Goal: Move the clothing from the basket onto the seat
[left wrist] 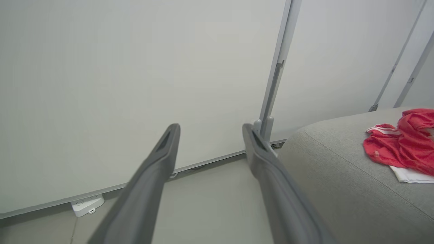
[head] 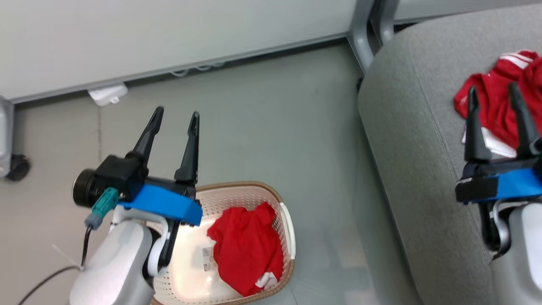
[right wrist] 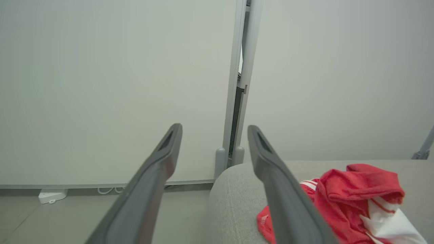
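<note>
The clothing point(head: 247, 250) is split between two places: one red garment point(head: 254, 237) lies crumpled in the right half of the basket point(head: 237, 186), and a second red garment point(head: 495, 106) with white stripes lies bunched on the seat point(head: 415, 127), set back from its rounded front edge. A seam line runs along the seat just inside that edge.

The basket stands on the grey floor point(head: 275, 127) to the left of the seat, with a strip of open floor between them and more bare floor beyond the basket up to the pale wall panel point(head: 169, 29). A grey post point(head: 360, 34) stands where the wall meets the seat's far corner. A white power strip point(head: 108, 94) sits at the wall's foot, and a dark caster point(head: 17, 167) at the far left.

The left gripper point(head: 175, 113) hangs above the floor past the basket's far rim, its forearm over the basket's left side, fingers spread, empty, pointing toward the wall. The right gripper point(head: 493, 89) is held over the seat, fingers also spread with nothing between them, the second red garment beneath and beyond its tips.

A small printed label point(head: 206, 258) lies on the basket's bottom, too blurred to read
</note>
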Motion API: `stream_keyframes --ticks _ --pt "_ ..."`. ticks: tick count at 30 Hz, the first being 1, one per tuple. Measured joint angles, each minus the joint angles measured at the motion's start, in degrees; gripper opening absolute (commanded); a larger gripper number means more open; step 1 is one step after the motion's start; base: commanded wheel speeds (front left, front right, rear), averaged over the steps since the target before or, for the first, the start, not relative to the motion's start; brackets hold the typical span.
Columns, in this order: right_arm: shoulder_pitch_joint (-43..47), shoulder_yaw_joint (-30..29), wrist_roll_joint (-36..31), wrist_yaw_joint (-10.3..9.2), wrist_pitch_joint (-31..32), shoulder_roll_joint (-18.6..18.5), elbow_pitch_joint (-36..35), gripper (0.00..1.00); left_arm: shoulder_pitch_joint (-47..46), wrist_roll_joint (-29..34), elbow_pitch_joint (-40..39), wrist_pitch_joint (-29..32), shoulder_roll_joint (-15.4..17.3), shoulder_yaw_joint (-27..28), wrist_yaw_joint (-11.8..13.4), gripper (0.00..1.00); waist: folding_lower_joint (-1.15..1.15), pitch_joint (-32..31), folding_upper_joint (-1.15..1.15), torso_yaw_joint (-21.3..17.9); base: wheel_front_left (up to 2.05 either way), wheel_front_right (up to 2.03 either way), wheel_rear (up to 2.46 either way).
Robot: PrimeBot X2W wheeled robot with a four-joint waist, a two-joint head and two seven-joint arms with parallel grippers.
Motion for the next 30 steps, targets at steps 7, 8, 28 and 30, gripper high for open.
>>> stream_keyframes --ticks 7,8,28,30 --pt "6.04 3.56 0.60 0.00 0.00 2.31 -0.52 1.00 9.03 3.04 -0.83 -0.01 -2.64 8.53 -2.41 1.00 0.00 -5.53 0.00 3.31 0.00 0.00 0.00" --pt "6.99 4.12 0.71 0.00 0.00 2.54 -0.37 1.00 10.27 3.52 -0.89 -0.01 -3.11 9.71 -2.76 1.00 0.00 -6.28 0.00 3.66 0.00 0.00 0.00" --pt "22.87 2.70 1.81 0.00 0.00 6.53 -2.75 1.00 24.23 13.14 -1.49 -0.01 -10.14 22.64 -9.78 1.00 0.01 -15.78 0.00 7.67 0.00 0.00 0.00" --pt "23.42 2.79 1.53 0.00 0.00 6.69 -2.81 1.00 24.53 13.60 -1.48 -0.01 -10.37 23.15 -9.98 1.00 0.01 -16.03 0.00 7.67 0.00 0.00 0.00"
